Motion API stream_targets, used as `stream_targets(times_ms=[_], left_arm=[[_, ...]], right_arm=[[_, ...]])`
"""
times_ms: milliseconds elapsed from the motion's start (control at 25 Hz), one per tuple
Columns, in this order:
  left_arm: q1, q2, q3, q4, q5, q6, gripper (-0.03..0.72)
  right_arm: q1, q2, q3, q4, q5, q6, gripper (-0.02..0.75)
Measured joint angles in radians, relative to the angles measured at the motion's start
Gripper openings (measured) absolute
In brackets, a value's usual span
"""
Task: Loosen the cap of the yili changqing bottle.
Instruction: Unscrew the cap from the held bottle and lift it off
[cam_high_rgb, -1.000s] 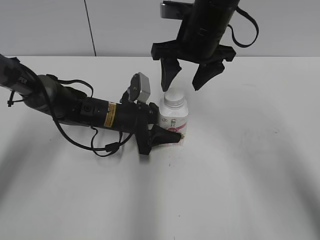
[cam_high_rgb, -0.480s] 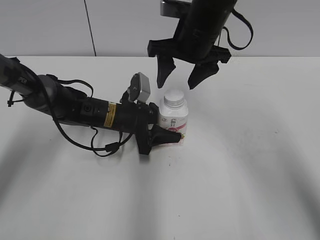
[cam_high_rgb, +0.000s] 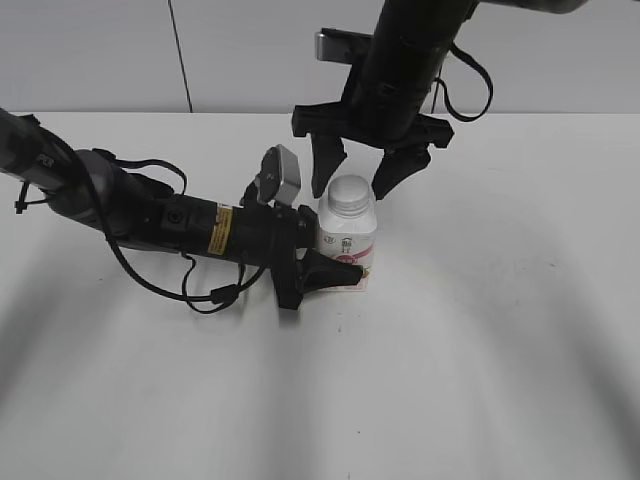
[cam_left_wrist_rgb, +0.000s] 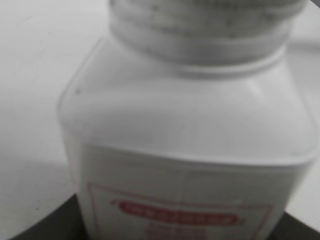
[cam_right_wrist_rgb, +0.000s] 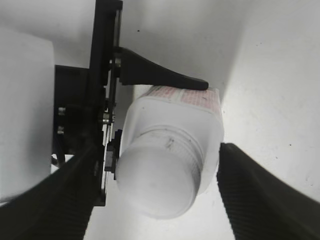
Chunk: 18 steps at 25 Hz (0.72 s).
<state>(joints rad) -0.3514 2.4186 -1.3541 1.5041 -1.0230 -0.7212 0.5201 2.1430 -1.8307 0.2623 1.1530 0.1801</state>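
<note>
The yili changqing bottle (cam_high_rgb: 347, 243) stands upright on the white table, white with a pink-red label. It fills the left wrist view (cam_left_wrist_rgb: 190, 150) and shows from above in the right wrist view (cam_right_wrist_rgb: 175, 120). Its white cap (cam_high_rgb: 349, 195) is on the neck; it also shows in the right wrist view (cam_right_wrist_rgb: 160, 182) and at the top edge of the left wrist view (cam_left_wrist_rgb: 200, 20). My left gripper (cam_high_rgb: 325, 262) lies low and is shut on the bottle's body. My right gripper (cam_high_rgb: 356, 178) is open, its fingers either side of the cap and apart from it (cam_right_wrist_rgb: 155, 192).
The white table (cam_high_rgb: 480, 330) stretches around the bottle. A grey wall with a dark vertical seam (cam_high_rgb: 180, 55) stands behind. The left arm (cam_high_rgb: 150, 215) and its cable lie across the table's left side.
My right gripper has swung left and come down, so its open fingers now flank the cap. The left gripper and the bottle have not moved.
</note>
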Motion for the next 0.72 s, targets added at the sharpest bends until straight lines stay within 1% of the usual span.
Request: stream_targets(times_ms=[400,720], left_arm=[[0.000,0.000,0.000,0.000,0.000,0.000,0.389],[0.000,0.000,0.000,0.000,0.000,0.000,0.389]], right_arm=[[0.000,0.006,0.000,-0.001,0.000,0.000,0.491],[0.000,0.009,0.000,-0.001,0.021,0.001,0.479]])
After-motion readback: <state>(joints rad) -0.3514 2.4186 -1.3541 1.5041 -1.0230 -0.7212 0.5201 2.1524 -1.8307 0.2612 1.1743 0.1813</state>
